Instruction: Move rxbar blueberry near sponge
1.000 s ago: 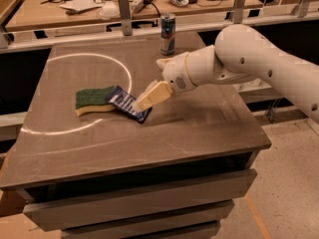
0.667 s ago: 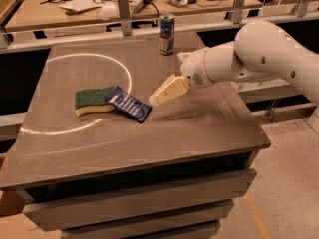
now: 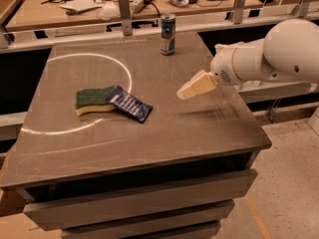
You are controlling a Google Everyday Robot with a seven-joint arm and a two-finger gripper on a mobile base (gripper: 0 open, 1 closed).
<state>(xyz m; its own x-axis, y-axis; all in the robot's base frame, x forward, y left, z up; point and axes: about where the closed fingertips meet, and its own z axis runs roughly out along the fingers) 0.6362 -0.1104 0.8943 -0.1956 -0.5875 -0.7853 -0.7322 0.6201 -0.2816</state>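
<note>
The rxbar blueberry [image 3: 130, 104], a flat dark navy wrapper with pale print, lies on the table top, its left end touching the sponge [image 3: 94, 100]. The sponge has a dark green top over pale yellow foam and lies left of the bar, inside the white ring. My gripper [image 3: 185, 91] hangs above the table to the right of the bar, well apart from it, at the end of the white arm [image 3: 269, 59]. It holds nothing that I can see.
A blue-and-silver drink can [image 3: 167, 34] stands upright near the table's [image 3: 149, 138] far edge. A white ring [image 3: 117, 63] is marked on the left half. A cluttered bench [image 3: 99, 4] runs behind. The table's right edge is under the arm.
The gripper has moved right and up, away from the bar, which stays beside the sponge. The arm has drawn back toward the right.
</note>
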